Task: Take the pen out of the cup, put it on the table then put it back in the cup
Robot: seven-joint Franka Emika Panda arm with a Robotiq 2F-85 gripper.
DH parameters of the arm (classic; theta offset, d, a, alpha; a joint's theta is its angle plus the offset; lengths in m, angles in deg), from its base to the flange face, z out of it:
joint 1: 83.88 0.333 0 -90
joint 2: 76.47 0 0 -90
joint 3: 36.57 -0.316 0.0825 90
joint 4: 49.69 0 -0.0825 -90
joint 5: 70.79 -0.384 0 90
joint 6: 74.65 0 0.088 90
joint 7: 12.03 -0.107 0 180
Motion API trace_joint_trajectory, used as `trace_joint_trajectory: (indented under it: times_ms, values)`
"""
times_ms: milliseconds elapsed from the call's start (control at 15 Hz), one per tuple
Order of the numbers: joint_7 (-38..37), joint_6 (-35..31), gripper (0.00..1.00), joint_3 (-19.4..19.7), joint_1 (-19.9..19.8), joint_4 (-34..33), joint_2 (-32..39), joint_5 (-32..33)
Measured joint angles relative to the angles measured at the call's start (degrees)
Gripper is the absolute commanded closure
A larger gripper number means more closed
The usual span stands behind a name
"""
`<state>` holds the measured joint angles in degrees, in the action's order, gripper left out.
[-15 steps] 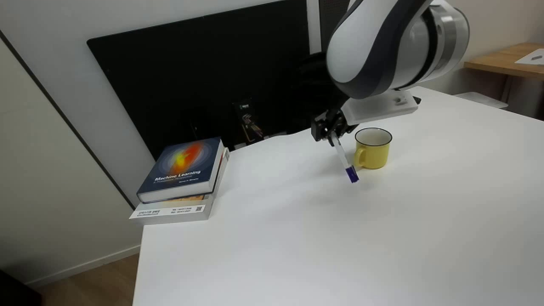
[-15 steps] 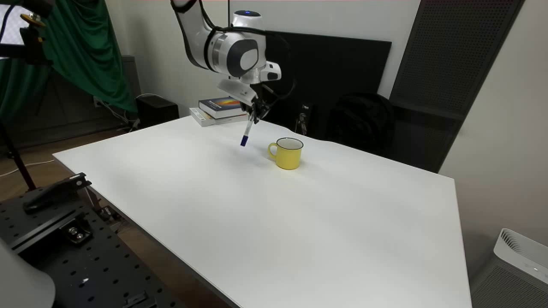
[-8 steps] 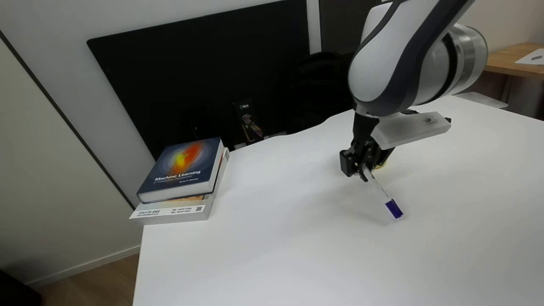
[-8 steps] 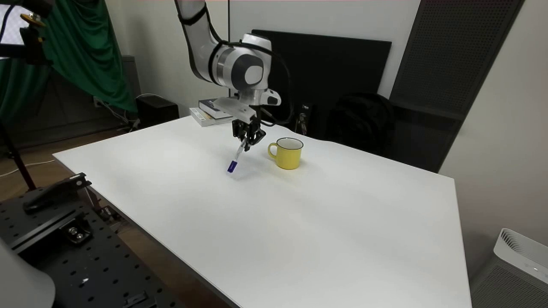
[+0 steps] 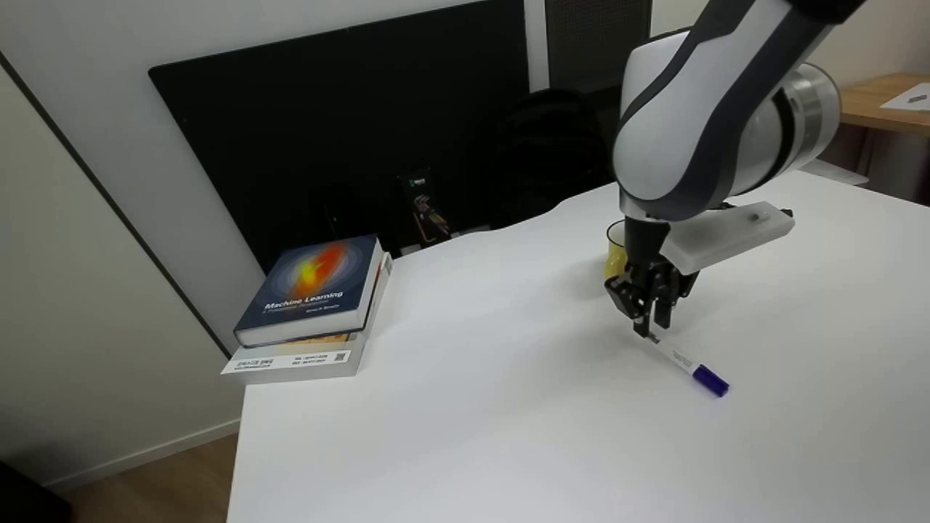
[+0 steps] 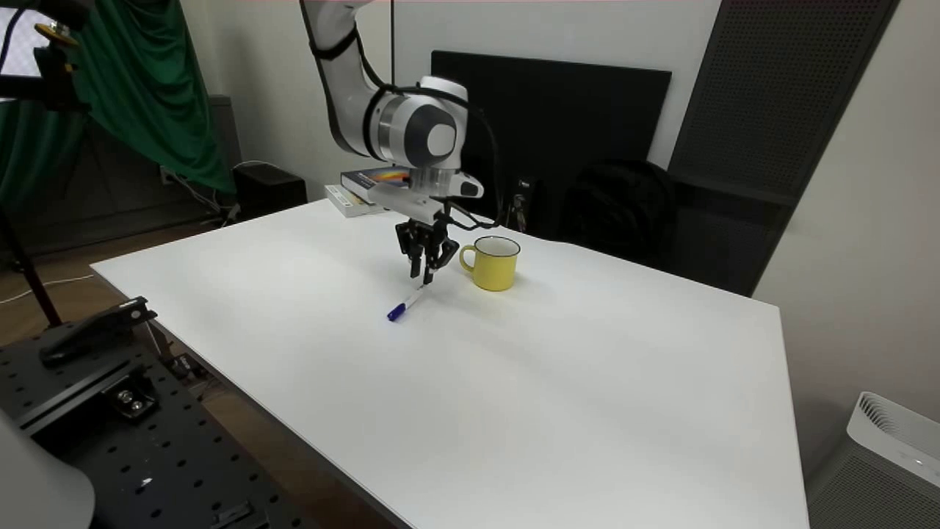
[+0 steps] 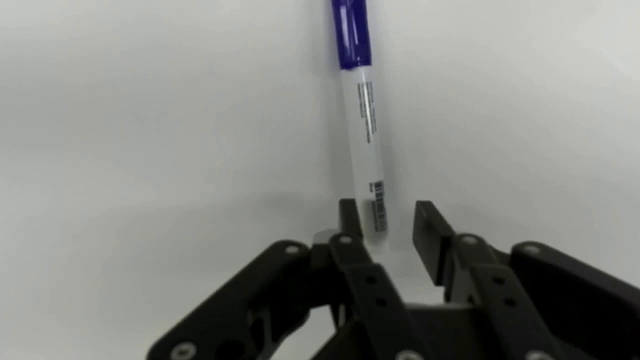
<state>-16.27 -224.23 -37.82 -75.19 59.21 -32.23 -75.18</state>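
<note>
A slim white plastic pen (image 7: 363, 125) with a dark blue cap lies on the smooth white desk (image 6: 587, 382), cap towards twelve o'clock in the wrist view. The black gripper (image 7: 386, 215) stands with jaws parted astride the pen's plain end, presumably so it rests free yet ready for picking up. The round yellow enamel-look mug (image 6: 496, 269) stands upright nearby, at two o'clock in an exterior view, likely handy for the return.
</note>
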Motion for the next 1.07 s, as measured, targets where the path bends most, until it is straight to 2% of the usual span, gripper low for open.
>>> trace_joint_trajectory:
  times_ms: [333, 533, 800, 1067]
  values:
    - [0.0, 0.0, 0.01, 0.3, 0.0, 0.0, -0.1, 0.1]
    - [-1.8, -6.6, 0.00, 2.0, 1.2, 1.2, -0.3, 1.3]
    - [-6.8, -18.0, 0.00, 7.1, 5.9, 4.9, -0.4, 2.2]
    - [-10.5, -21.8, 0.00, 11.6, 10.2, 7.4, -0.4, 2.1]
